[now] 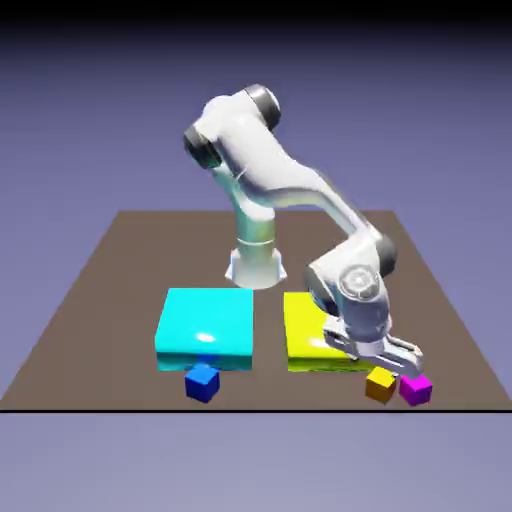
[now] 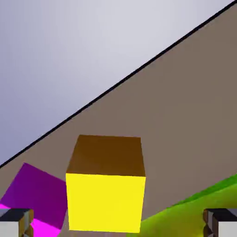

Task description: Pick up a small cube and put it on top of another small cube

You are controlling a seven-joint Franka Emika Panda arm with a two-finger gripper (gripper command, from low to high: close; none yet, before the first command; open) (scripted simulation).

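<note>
Counter [image 1: 110,290] surface is plain brown, set before a blue-violet backdrop, with a flat cyan block [image 1: 205,325] and a flat yellow block [image 1: 310,335] lying side by side. Small orange-yellow cube [image 1: 380,384] rests near the front edge, beside the magenta cube [image 1: 415,388]; the small dark blue cube [image 1: 202,382] sits well apart in front of the cyan block. Hand [image 1: 395,362] is spread wide just above the orange-yellow cube, gripping nothing.
</note>
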